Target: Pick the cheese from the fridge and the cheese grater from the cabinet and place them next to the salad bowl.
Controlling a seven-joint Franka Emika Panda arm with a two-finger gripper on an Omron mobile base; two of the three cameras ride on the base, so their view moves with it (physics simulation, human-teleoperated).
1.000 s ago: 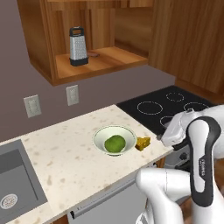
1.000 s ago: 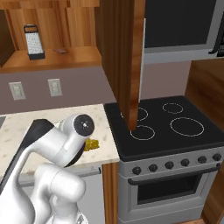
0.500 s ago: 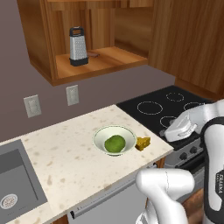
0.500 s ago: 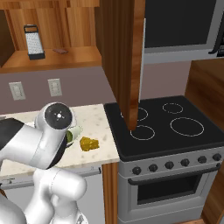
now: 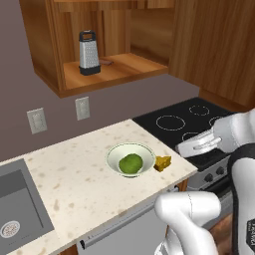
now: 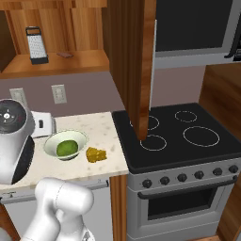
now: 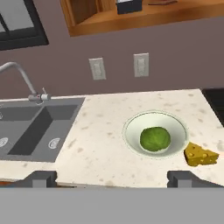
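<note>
I have the two-finger gripper (image 7: 112, 178) spread fully wide, holding nothing. Ahead of the jaws, the yellow-orange cheese wedge (image 7: 200, 155) lies on the speckled counter (image 7: 100, 144), just beside the shallow white salad bowl (image 7: 154, 131) toward the right fingertip (image 7: 179, 178). Far beyond the jaws, the metallic box grater (image 5: 88, 53) stands upright in the brown wooden wall cabinet (image 5: 119, 69).

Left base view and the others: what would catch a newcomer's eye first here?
The shallow white bowl holding a green ball sits mid-counter, with the small yellow-orange cheese wedge right beside it on the stove side. Above, the metallic box grater with a black handle stands upright on the brown wooden wall cabinet's shelf.
</note>
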